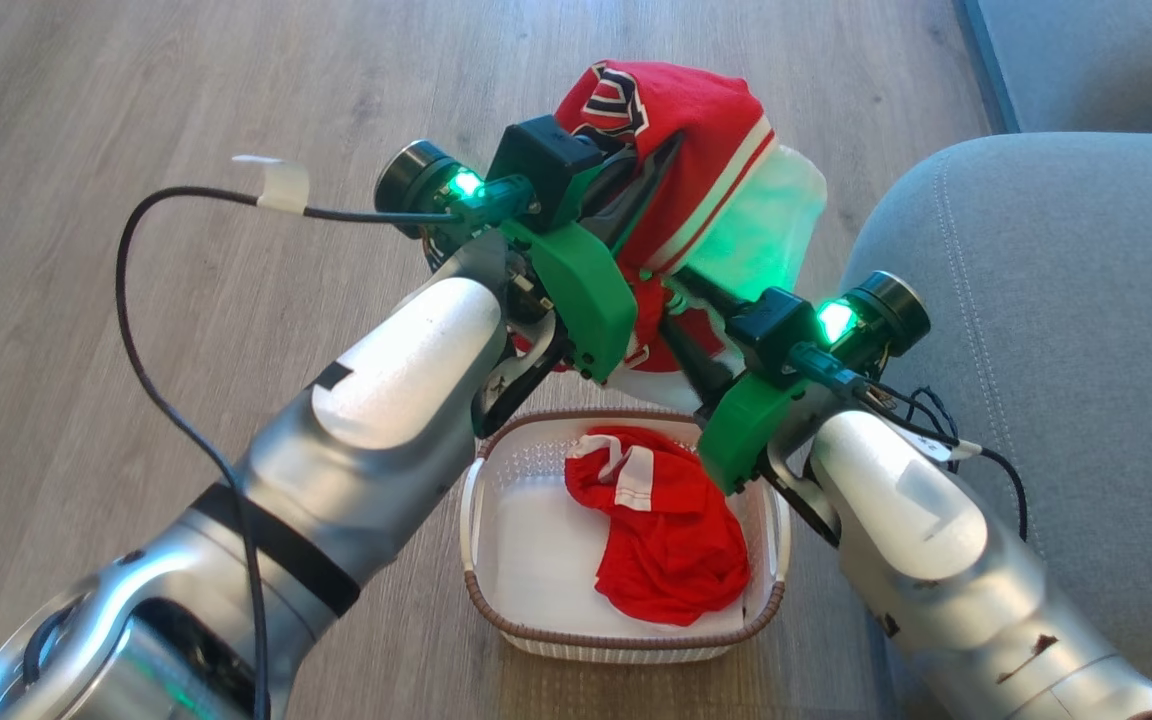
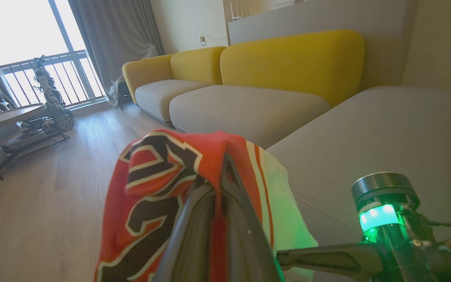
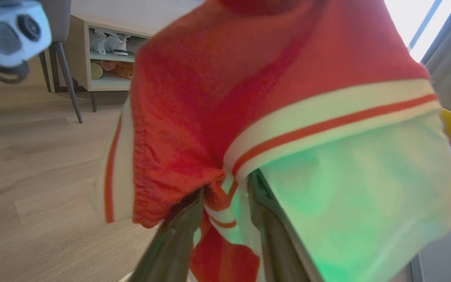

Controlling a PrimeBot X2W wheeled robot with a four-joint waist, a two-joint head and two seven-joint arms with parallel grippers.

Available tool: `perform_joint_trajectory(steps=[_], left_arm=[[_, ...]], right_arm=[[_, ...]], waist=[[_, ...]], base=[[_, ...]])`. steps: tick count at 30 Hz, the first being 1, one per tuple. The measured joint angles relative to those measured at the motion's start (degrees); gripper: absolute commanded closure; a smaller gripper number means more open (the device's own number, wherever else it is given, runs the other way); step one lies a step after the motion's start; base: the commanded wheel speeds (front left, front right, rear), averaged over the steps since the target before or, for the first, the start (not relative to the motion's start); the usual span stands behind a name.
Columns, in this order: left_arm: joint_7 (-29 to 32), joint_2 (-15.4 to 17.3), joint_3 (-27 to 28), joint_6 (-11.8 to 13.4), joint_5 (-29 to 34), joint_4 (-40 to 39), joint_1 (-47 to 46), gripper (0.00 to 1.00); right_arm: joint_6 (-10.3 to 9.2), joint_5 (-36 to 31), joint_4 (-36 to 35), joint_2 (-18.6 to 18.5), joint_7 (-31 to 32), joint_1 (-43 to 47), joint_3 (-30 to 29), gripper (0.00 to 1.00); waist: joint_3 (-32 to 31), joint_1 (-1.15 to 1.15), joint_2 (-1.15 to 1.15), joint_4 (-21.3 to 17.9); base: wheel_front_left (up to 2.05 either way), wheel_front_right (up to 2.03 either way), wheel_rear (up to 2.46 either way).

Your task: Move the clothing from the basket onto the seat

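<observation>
The left gripper (image 2: 214, 176) is clamped tight on a fold of a red garment (image 1: 706, 130), its two dark fingers pressed together with cloth pinched between them. The right gripper (image 3: 225, 184) reaches in from 4 o'clock, its fingers standing either side of a bunched fold at the garment's lower edge; whether they pinch it cannot be told. The garment hangs in the air between the two arms, thin and bright red, crossed by a white band with a red stripe, with a white panel lit green by the wrist lamps and a bold dark-and-white logo on its upper left. In the head view it hangs at 12 o'clock from the basket (image 1: 626, 640), an oval white perforated tub with a brown woven-look rim, standing on the wooden floor (image 1: 136, 120). A second red garment (image 1: 671, 540) with white stripes lies crumpled toward the basket's 3 o'clock side on a white liner (image 1: 526, 560). The grey seat (image 1: 1056, 350) lies at 3 o'clock, just beside the basket.
</observation>
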Motion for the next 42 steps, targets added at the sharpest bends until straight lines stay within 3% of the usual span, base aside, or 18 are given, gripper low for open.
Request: perform_joint_trajectory(steps=[1,2,12,13,15,16,17,18,28,42], left_arm=[[0.0,0.0,-0.04,0.0,0.0,0.07,0.0,1.0],[-0.02,0.0,-0.05,0.01,0.0,0.27,-0.01,1.0],[-0.43,0.01,1.03,0.76,-1.16,3.2,0.04,1.0],[-0.43,0.04,1.19,0.75,-1.33,3.47,0.11,0.95],[-0.44,0.05,1.96,0.59,-1.49,3.89,0.5,0.5],[-0.48,0.09,2.23,0.41,-1.51,4.24,0.75,0.22],[-0.48,0.11,2.4,0.4,-1.52,4.65,0.99,0.03],[-0.49,0.11,2.55,0.36,-1.52,4.95,1.23,0.0],[-0.49,0.43,5.04,-0.58,-1.71,5.05,3.83,0.0],[-0.66,1.76,9.81,-0.63,5.02,-1.59,14.57,0.0]], right_arm=[[0.0,0.0,0.09,0.01,0.0,-0.14,0.26,0.85],[0.0,0.0,0.09,0.01,0.0,-0.16,0.38,1.0],[0.0,-0.03,-1.8,0.0,0.0,-0.13,-0.36,1.0],[0.0,-0.05,-2.14,0.0,0.0,-0.12,-0.7,1.0],[0.0,-0.22,-2.69,0.0,0.0,-0.11,-1.75,1.0],[0.0,-0.23,-2.83,0.0,0.0,-0.11,-2.31,1.0],[0.0,-0.38,-2.96,0.0,0.0,-0.09,-2.9,1.0],[0.0,-0.89,-3.04,0.0,0.0,-0.09,-3.67,1.0],[0.0,-4.79,-4.54,-0.01,0.0,0.03,-11.74,1.0],[0.0,-8.31,-7.87,0.0,0.0,3.75,-17.82,1.0]], waist=[[0.04,0.0,0.0,-0.01],[0.08,0.0,0.0,-0.04],[0.26,0.0,0.0,-1.23],[0.26,0.0,0.0,-1.41],[0.28,0.0,0.0,-1.72],[0.28,0.0,0.0,-1.86],[0.28,0.0,0.0,-1.97],[0.27,0.0,0.0,-2.08],[0.11,0.0,0.0,-2.5],[-0.7,0.0,0.0,-5.99]], base=[[0.0,0.0,0.0],[0.0,0.0,0.0],[0.0,0.0,0.0],[0.0,0.0,0.0],[0.0,0.0,0.0],[0.0,0.0,0.0],[0.0,0.0,0.0],[0.0,0.0,0.0],[0.0,0.0,0.0],[0.0,0.0,0.0]])
